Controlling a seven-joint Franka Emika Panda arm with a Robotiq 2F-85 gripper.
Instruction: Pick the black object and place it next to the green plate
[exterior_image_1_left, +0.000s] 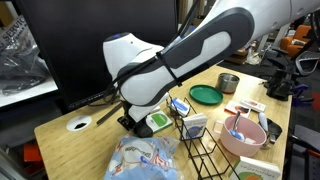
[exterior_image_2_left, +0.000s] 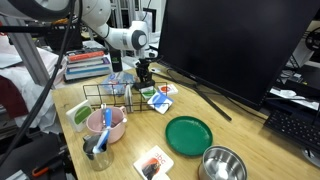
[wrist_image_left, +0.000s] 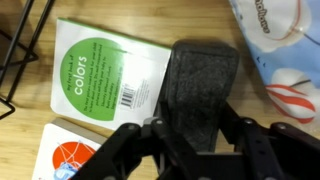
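Counter (exterior_image_1_left: 70, 148) was light wood amid workshop clutter; black object (wrist_image_left: 205, 80), matte and felt-like, was between end effector's fingers.

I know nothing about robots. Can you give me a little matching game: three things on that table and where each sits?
1 black object
2 green plate
3 pink bowl

A something blue inside
B beside the metal bowl
C right beside the colors card

Pairs: 1-C, 2-B, 3-A
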